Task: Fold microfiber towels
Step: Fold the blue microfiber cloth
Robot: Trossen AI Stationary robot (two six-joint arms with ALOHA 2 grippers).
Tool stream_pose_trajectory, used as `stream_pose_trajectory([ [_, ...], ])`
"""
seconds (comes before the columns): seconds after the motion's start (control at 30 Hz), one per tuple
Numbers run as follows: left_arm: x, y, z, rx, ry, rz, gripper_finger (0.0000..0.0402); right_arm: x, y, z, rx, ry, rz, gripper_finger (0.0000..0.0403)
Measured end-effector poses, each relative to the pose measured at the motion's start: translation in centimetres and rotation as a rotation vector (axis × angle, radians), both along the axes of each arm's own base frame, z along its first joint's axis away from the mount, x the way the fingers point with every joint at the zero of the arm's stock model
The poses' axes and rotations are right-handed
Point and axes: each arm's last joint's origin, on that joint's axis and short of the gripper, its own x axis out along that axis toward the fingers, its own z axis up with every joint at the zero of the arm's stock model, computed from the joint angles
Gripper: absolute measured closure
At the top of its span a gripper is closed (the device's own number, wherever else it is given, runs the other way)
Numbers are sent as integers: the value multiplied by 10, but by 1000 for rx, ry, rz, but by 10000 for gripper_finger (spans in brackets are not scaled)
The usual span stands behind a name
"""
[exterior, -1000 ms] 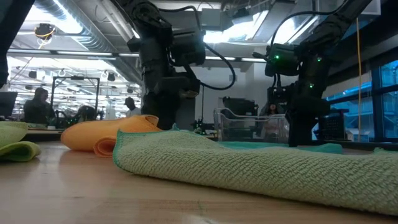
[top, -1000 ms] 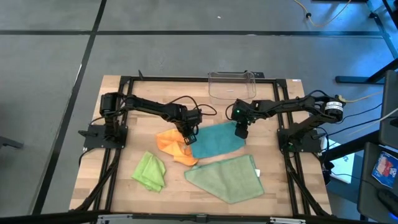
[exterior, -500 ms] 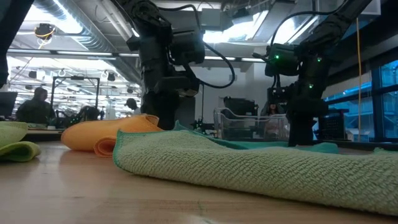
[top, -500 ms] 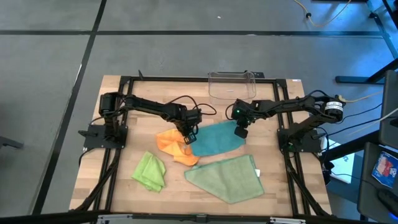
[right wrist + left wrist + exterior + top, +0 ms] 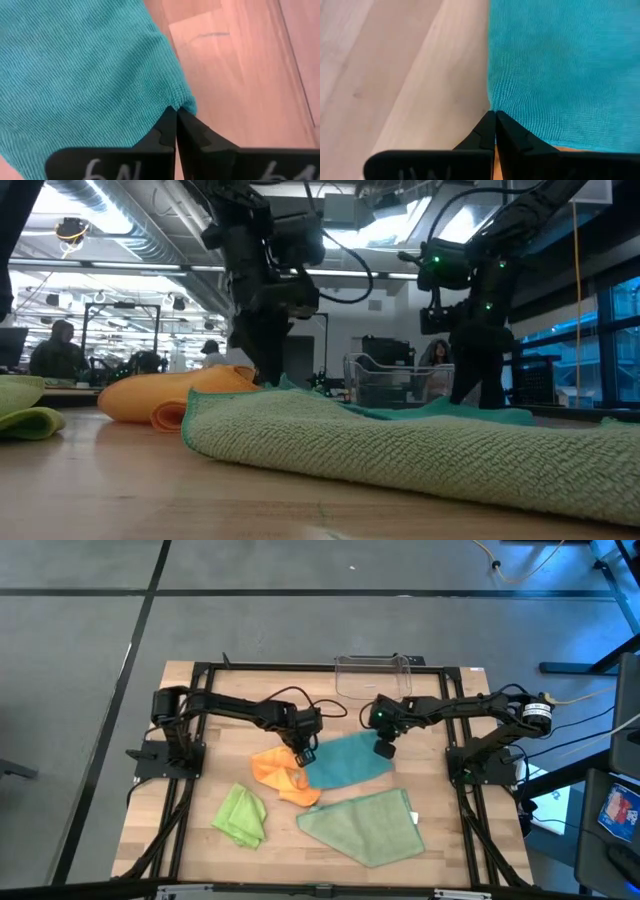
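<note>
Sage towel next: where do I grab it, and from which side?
By its two far corners, from above: the sage towel lies spread nearly flat, so only thin edges offer a pinch. Its far edge sits close to the teal towel.

Four microfiber towels lie on the wooden tabletop (image 5: 200,840). The teal towel (image 5: 345,760) sits mid-table, mostly spread flat, its two far corners pinched and raised slightly. The orange towel (image 5: 280,772) lies crumpled and partly rolled just beside it, touching the teal towel's left edge. The lime green towel (image 5: 242,815) is bunched near the front left. The larger pale sage towel (image 5: 365,825) lies spread at the front, its far edge close to the teal one.
</note>
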Motion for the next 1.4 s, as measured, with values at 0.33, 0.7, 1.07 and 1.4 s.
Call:
stream_pose_trajectory([
  [0.33,-2,9,-10,4,56,28,401,1,-5,1,-142,19,-62,367],
  [0.7,-7,15,-9,0,86,83,338,-1,-5,2,-138,28,-61,252],
  [1.07,-29,11,31,9,62,85,330,2,39,33,11,-165,216,241],
  [1.4,-28,-2,37,69,44,-3,331,29,91,-1,-9,-262,462,238],
])
